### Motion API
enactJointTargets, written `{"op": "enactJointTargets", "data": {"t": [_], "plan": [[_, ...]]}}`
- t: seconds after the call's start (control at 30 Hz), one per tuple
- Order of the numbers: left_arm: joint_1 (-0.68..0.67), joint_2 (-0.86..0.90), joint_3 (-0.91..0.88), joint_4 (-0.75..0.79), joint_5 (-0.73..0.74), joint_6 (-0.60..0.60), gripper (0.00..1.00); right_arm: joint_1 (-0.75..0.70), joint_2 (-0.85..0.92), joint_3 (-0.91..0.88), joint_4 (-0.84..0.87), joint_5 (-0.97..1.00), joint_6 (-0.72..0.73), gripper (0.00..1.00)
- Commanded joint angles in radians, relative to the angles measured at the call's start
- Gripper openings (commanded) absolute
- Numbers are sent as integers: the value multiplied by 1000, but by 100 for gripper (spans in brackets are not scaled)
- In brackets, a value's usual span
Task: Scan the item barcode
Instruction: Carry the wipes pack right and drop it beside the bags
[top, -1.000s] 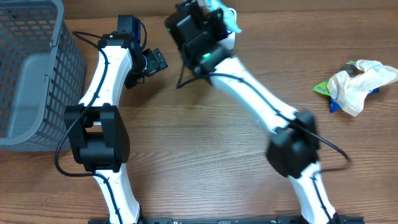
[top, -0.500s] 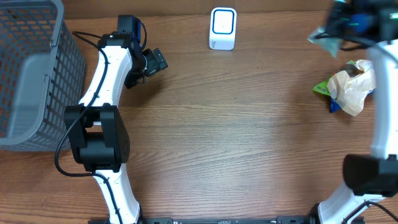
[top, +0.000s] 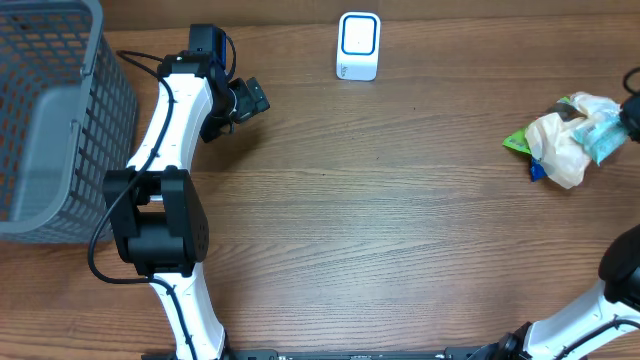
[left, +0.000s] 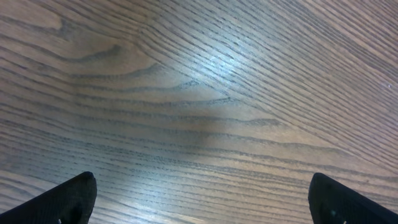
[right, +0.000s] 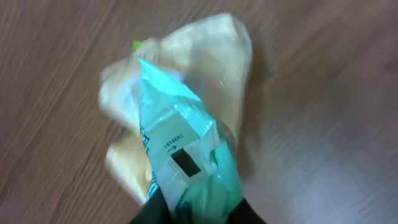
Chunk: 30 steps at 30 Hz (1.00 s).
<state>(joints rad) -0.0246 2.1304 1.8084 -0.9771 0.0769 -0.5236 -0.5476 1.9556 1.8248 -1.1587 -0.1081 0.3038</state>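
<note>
A teal packet (right: 186, 155) with a white label and a black square sits between the dark fingers of my right gripper (right: 196, 214), which press on both its sides. It hangs just over a pile of wrapped items (right: 211, 56). In the overhead view the right gripper (top: 632, 115) is at the far right edge, with the teal packet (top: 606, 134) over the pile (top: 560, 145). The white barcode scanner (top: 358, 45) stands at the back centre. My left gripper (top: 250, 97) is open over bare wood; its fingertips (left: 68, 196) stand far apart with nothing between them.
A grey mesh basket (top: 50, 120) stands at the left edge, beside the left arm. A green packet corner (top: 517, 142) sticks out of the pile at the right.
My right arm has swung from the scanner at the back to the far right, carrying the teal packet down over the pile. The left arm has not moved.
</note>
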Motion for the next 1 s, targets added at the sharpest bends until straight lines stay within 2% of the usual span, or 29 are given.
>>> {"op": "enactJointTargets", "data": {"t": [0.0,0.07,0.17,0.2,0.37,0.73,0.97], "plan": [[-2,-19,19,-2,-6,8,100,4,-7,-109,95,-73,-50,33],[-2,-19,19,-2,-7,8,100,4,-7,-157,152,-73,-50,47],[-2,-19,19,-2,-6,8,100,4,-6,-195,203,-72,-50,59],[-2,-19,19,-2,-6,8,100,4,-6,-197,212,-74,-57,67],[-2,-19,19,-2,-7,8,100,4,-15,-158,176,-132,-125,85],[-2,-19,19,-2,-6,8,100,11,-198,62,33,-190,-126,92],[-2,-19,19,-2,-6,8,100,14,-342,97,-12,-233,-166,94]]}}
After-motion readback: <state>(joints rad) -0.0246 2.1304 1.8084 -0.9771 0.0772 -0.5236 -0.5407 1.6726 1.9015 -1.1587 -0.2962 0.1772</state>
